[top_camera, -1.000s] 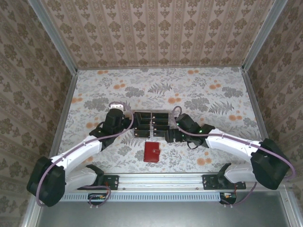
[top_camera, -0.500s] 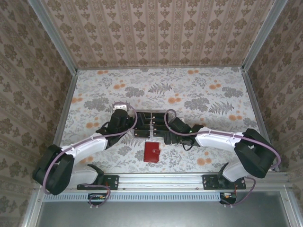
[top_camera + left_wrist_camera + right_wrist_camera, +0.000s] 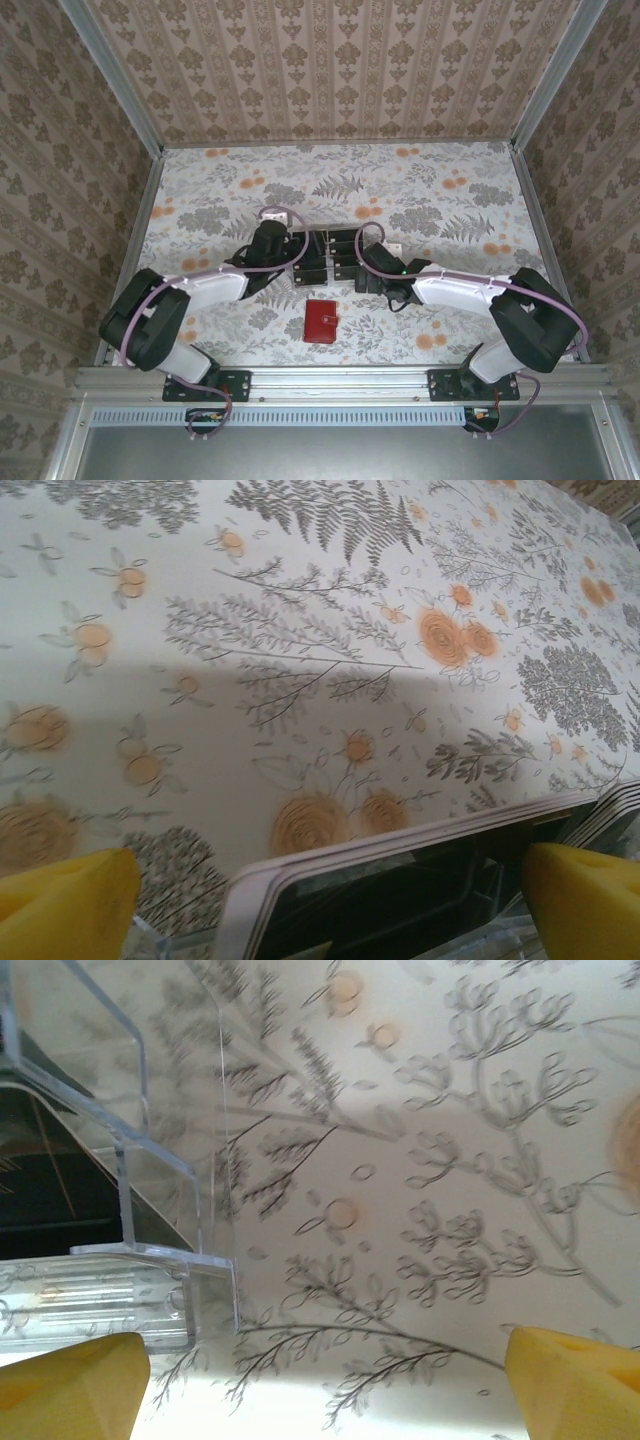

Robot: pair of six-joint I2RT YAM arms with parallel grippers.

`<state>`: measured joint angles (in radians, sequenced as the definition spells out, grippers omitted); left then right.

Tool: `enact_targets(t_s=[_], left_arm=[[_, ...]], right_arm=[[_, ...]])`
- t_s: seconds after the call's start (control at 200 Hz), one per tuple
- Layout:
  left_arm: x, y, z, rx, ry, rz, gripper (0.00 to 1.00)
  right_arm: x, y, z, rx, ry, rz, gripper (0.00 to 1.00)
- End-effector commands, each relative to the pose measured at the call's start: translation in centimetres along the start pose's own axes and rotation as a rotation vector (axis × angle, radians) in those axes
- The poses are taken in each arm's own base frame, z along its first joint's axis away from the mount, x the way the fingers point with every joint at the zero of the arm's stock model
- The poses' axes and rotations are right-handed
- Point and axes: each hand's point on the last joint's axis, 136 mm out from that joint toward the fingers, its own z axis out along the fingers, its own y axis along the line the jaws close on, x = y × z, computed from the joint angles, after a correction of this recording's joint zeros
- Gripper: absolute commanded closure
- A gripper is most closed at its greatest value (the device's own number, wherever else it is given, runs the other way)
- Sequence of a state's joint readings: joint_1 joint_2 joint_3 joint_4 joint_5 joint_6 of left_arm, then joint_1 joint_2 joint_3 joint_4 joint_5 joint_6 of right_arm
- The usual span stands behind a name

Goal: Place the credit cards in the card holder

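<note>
The credit cards (image 3: pixel 326 257) stand as several black cards in a clear rack at the table's centre. The card holder (image 3: pixel 322 321), a red wallet, lies closed just in front of them. My left gripper (image 3: pixel 304 252) is at the rack's left side and open. In the left wrist view its yellow fingertips (image 3: pixel 66 900) straddle the white-edged top of the black cards (image 3: pixel 400 895). My right gripper (image 3: pixel 349 266) is at the rack's right side, also open. In the right wrist view the right gripper (image 3: pixel 320 1390) has only patterned cloth between its fingertips (image 3: pixel 575 1380), with a dark card (image 3: pixel 40 1190) at the far left.
The clear acrylic rack (image 3: pixel 150 1280) has stepped walls close to my right gripper's left finger. A floral cloth (image 3: pixel 420 190) covers the table, bounded by metal rails and patterned walls. Both arms fold in low towards the centre.
The left gripper has moved inwards and a little farther back, closing in on the card rack from the left. The red wallet has not moved. Both grippers stay open.
</note>
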<state>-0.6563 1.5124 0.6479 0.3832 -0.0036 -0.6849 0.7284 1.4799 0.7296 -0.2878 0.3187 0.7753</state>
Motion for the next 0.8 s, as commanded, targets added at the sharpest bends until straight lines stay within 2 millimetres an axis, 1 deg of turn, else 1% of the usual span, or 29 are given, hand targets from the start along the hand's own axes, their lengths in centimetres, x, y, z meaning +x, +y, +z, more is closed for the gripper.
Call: enact_targets(t_s=[0.0,0.09,0.1,0.115,0.215,0.305,0.475,0.595,0.67,0.795], left_arm=[[-1.6,-3.2,1.2,0.095,-0.028,0.006,0.0],[-1.8,-4.4,2.7,0.119,-0.016,0.013,0.0],[-1.8,-4.5,2.9,0.12,-0.014,0.013,0.0],[-1.9,-4.7,3.2,0.122,-0.013,0.014,0.0],[-2.0,-6.0,5.0,0.147,-0.001,0.02,0.0],[-2.0,-7.5,6.7,0.174,0.013,0.028,0.0],[-1.9,-10.7,9.8,0.233,0.037,0.045,0.0],[-1.8,-12.9,11.6,0.268,0.061,0.058,0.0],[-2.0,-14.2,12.5,0.29,0.074,0.072,0.0],[-3.0,-14.8,13.1,0.301,0.072,0.084,0.0]], right_arm=[[-0.7,-2.9,-0.5,0.07,-0.047,0.084,0.07],[-0.6,-4.7,-0.3,0.101,-0.042,0.132,0.07],[-1.0,-4.8,-0.7,0.091,-0.056,0.144,0.07],[-1.1,-5.1,-0.8,0.091,-0.061,0.154,0.07],[-1.1,-7.2,-0.9,0.118,-0.06,0.211,0.06],[-1.3,-8.7,-1.2,0.126,-0.064,0.249,0.06],[-1.8,-10.5,-2.1,0.133,-0.077,0.278,0.05],[-1.8,-11.1,-3.0,0.12,-0.079,0.291,0.05],[-1.8,-11.2,-3.9,0.093,-0.084,0.306,0.05],[-1.9,-9.9,-6.1,-0.031,-0.1,0.307,0.06]])
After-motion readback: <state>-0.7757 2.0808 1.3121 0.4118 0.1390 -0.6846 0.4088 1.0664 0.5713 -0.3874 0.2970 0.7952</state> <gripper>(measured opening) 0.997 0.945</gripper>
